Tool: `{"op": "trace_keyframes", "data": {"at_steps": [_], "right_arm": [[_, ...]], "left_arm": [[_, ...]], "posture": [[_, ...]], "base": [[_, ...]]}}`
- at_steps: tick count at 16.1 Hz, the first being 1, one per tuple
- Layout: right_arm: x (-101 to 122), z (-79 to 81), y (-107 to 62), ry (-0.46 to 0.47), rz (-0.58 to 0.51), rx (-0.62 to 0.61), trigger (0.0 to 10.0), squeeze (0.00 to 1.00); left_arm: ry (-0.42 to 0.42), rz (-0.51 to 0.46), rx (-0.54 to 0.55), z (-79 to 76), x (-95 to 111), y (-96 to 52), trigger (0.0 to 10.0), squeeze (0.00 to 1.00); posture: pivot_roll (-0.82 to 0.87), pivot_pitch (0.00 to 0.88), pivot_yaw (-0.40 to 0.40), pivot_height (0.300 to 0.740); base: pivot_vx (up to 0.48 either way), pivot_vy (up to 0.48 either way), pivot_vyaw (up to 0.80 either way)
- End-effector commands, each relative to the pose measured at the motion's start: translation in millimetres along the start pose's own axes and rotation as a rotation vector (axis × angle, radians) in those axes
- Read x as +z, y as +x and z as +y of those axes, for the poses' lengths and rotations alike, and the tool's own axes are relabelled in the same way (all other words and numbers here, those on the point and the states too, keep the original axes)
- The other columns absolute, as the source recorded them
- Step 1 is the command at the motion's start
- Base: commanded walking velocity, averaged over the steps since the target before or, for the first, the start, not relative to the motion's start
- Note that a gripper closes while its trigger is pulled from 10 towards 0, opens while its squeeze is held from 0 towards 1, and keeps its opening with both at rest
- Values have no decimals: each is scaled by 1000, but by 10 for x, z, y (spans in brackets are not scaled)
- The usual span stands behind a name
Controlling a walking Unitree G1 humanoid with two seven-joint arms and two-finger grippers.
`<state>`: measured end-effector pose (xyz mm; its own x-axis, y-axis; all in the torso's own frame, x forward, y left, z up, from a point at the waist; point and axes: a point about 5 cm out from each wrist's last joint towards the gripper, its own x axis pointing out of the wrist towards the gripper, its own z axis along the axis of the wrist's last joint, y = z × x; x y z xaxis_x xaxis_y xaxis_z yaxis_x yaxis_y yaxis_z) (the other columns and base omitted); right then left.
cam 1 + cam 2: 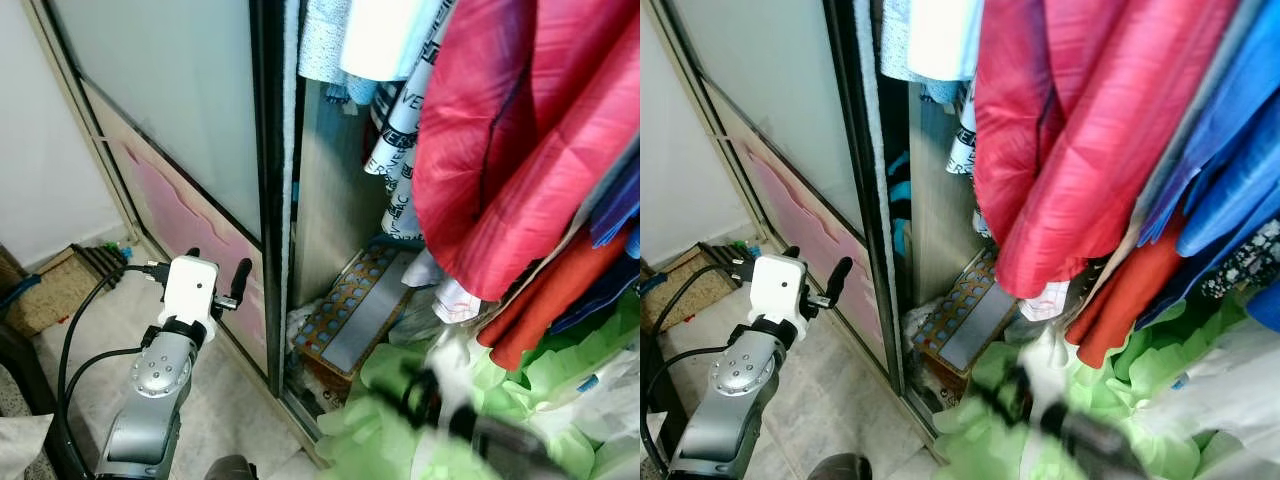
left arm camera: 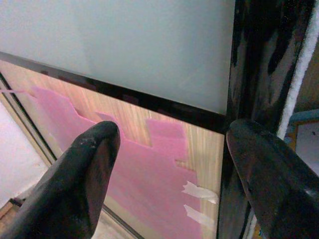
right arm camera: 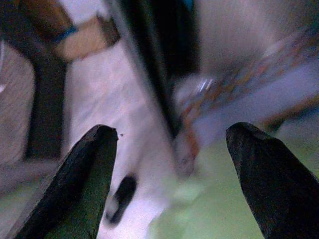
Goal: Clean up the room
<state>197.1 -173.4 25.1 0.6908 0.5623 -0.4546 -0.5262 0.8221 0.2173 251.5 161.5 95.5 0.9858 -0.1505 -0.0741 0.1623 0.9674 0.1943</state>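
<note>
Left gripper (image 1: 216,281), fingers spread wide and holding nothing, is raised just before the wardrobe's sliding door (image 1: 190,140). Right gripper (image 1: 440,400), blurred, also wide apart, hangs over the green cloth (image 1: 400,440) below the red garments (image 1: 510,150).

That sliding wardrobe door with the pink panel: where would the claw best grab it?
Probably the sliding door by its black upright edge, reached from the open wardrobe side. That edge is narrow and exposed, while the glass face is flat. The open left claw is raised near it.
</note>
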Motion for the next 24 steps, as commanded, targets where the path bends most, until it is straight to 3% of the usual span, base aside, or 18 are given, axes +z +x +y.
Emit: {"op": "trace_keyframes", "data": {"at_steps": [1, 2, 3, 7, 11, 13, 17, 21, 24], "right_arm": [[326, -60, 94, -89, -116, -81, 10000, 0], [503, -56, 172, -120, -188, -132, 10000, 0], [685, -27, 233, -87, -273, -179, 10000, 0], [898, 29, 269, -115, -391, -217, 10000, 0], [939, 56, 267, -123, -410, -216, 10000, 0], [907, 66, 258, -111, -413, -222, 10000, 0], [878, 60, 251, -102, -407, -226, 10000, 0], [873, 54, 250, -91, -406, -222, 10000, 0], [854, 30, 264, -72, -403, -222, 10000, 0]], "left_arm": [[13, 8, 16, 18, -9, -1, 10000, 0], [15, 18, 26, 33, -28, -12, 10000, 0], [18, 32, 39, 49, -55, -23, 10000, 0], [38, 57, 92, 121, -74, 36, 10000, 0], [33, 68, 103, 124, -91, 26, 10000, 0], [-12, 70, 124, 149, -93, -28, 10000, 0], [42, 107, 180, 234, -130, -73, 10000, 0], [-6, 101, 152, 219, -122, -69, 10000, 0], [-44, 106, 158, 190, -117, -77, 10000, 0]], "posture": [[-26, 0, -73, 740], [-26, 0, -73, 740], [-10, 0, -72, 740], [-9, 0, -73, 740], [-11, 0, -73, 740], [-4, 0, -74, 740], [-4, 0, -66, 740], [-4, 0, -71, 740], [6, 0, -76, 740]], "base": [[0, 0, 0], [0, 0, 0], [0, 0, 0], [0, 0, 0], [0, 0, 600], [0, 0, 800], [0, 0, 800], [0, 0, 734], [0, 0, 0]]}}
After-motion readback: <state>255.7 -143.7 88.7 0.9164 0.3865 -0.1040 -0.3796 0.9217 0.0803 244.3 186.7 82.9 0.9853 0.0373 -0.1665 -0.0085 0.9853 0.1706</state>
